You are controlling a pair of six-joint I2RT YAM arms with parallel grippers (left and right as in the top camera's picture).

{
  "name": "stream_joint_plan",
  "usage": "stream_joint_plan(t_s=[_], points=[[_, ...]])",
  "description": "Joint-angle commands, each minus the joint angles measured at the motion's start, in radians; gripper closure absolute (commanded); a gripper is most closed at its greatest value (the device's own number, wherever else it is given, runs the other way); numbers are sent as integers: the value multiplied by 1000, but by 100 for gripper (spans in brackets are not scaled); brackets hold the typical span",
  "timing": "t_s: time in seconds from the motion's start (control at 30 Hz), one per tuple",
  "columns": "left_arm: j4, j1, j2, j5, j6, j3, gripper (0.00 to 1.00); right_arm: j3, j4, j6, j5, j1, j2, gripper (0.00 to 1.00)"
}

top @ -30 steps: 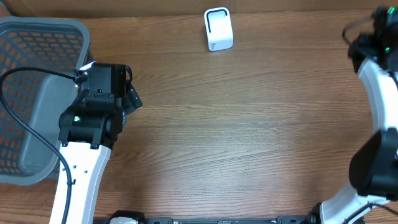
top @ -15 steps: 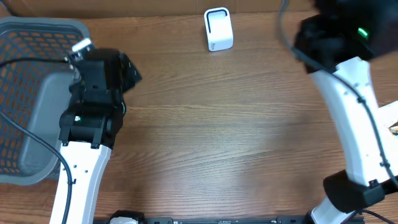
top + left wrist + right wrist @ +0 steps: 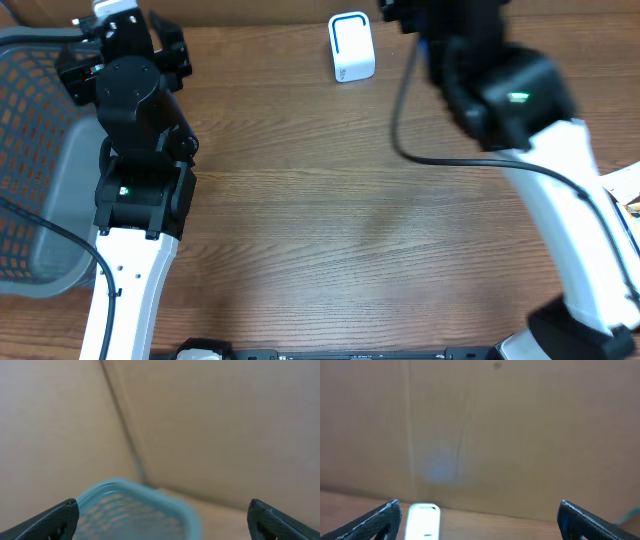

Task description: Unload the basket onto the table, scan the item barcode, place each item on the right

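Note:
The white barcode scanner stands upright at the back middle of the wooden table. It also shows blurred low in the right wrist view as the scanner, just inside the left finger. My right gripper is open and empty, facing the cardboard back wall, with its arm reaching across to the right of the scanner. My left gripper is open and empty, raised by the basket's back corner. A pale object, cut off at the right edge, may be the item. No barcode shows.
A grey mesh basket fills the left side of the table, and its rim shows blurred in the left wrist view. A brown cardboard wall runs along the back edge. The left arm stands next to the basket.
The right arm swung from the right edge across to the back middle, near the scanner. The left arm lifted and turned toward the back, by the basket's corner. Both grippers stayed open.

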Motion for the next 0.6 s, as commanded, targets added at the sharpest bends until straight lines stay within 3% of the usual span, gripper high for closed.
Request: stream_joint_plan(t_s=[0.0, 0.17, 0.33, 0.43, 0.57], points=[[18, -8, -17, -117, 213, 16, 0, -35, 32, 104, -176, -64, -157, 0], [-51, -14, -100, -92, 170, 22, 1, -207, 57, 104, -212, -136, -337, 0], [-184, -13, -232, 108, 137, 22, 0, -516, 153, 104, -290, -223, -628, 0], [-224, -13, -309, 209, 43, 22, 0, -699, 224, 104, -333, -275, -808, 0], [-248, -13, -407, 270, -14, 21, 0, -892, 315, 104, -340, -336, -1006, 0]])
